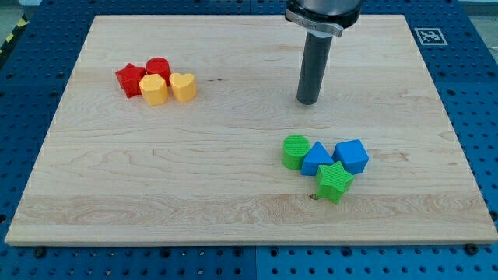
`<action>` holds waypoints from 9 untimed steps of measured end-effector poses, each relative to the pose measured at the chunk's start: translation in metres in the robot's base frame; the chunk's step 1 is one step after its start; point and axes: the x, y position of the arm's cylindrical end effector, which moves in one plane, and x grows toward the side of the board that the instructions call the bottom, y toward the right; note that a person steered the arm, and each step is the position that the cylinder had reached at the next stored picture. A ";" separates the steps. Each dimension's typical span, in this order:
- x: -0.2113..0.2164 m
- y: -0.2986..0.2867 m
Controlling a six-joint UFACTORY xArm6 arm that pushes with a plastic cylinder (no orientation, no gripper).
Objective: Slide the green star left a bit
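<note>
The green star [334, 182] lies on the wooden board [233, 171] at the lower right. It touches a blue triangle block [316, 159] above and to its left. A blue cube-like block [352, 155] sits just above the star on the right. A green cylinder [295, 151] touches the blue triangle's left side. My tip [308, 102] is above this cluster, about a block's length up from the green cylinder, touching no block.
At the upper left a second cluster sits together: a red star [130, 79], a red cylinder [158, 68], a yellow hexagon block [153, 89] and a yellow heart [183, 86]. A marker tag [429, 36] lies off the board's top right corner.
</note>
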 end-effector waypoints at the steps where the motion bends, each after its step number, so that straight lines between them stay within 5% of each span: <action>1: 0.000 0.000; 5: 0.011 0.018; 7: 0.054 0.092; 9: 0.115 0.096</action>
